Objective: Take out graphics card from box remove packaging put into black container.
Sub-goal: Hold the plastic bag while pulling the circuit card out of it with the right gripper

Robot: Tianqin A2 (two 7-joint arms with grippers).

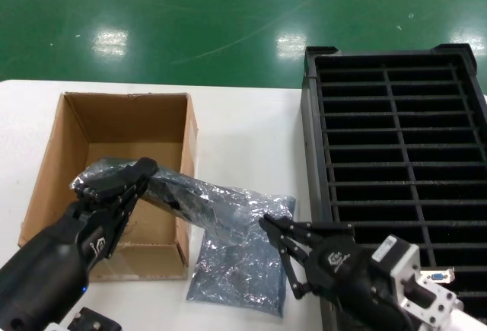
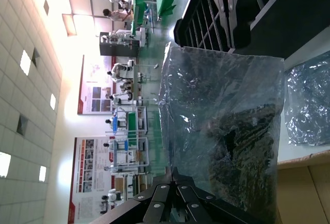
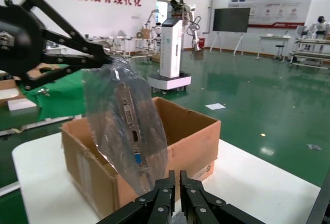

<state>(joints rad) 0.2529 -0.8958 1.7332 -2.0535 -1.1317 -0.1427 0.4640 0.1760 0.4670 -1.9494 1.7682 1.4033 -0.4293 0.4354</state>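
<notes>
- My left claw [image 1: 125, 181] is clamped on one end of the bag [image 1: 199, 203], holding it up over the cardboard box [image 1: 114, 129].
- Through the bag I see the card [image 3: 131, 131], still inside it, its metal bracket showing a white port and a blue one.
- My right claw [image 1: 272, 228] is pinched shut near the bag's other end, just left of the black crate [image 1: 396, 118].
- A second, identical bag [image 1: 243, 274] lies flat on the white table [image 1: 243, 118], between box and crate.
</notes>
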